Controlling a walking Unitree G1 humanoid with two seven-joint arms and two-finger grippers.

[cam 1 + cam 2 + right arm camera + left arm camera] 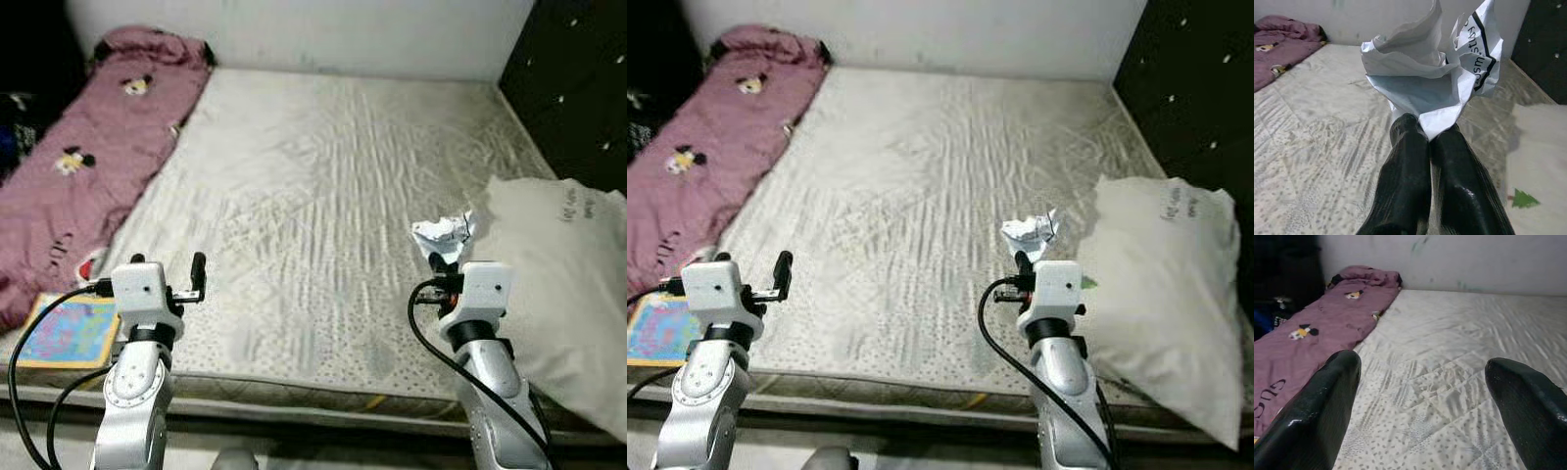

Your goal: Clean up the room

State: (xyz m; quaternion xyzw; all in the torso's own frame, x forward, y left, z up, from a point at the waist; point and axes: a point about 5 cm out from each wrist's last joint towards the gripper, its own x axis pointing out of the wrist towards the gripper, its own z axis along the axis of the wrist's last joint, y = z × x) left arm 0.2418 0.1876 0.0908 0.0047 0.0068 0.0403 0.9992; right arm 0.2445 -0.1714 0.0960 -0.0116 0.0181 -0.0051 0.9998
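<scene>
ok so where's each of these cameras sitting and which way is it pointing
Left eye view: on the head, facing forward and down at the mattress; both silver arms show.
Right eye view: its stereo twin, same scene; crumpled paper beside the white pillow.
Left wrist view: along the open left gripper toward the purple blanket.
Right wrist view: along the right gripper, shut on the paper.

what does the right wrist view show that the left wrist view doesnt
Right wrist view: the right end effector shut on a crumpled paper, with the pillow beside it. Left wrist view: the left end effector open over bare mattress, holding nothing, and more of the length of the blanket. Both share the mattress, the far wall and the blanket's far end.
</scene>
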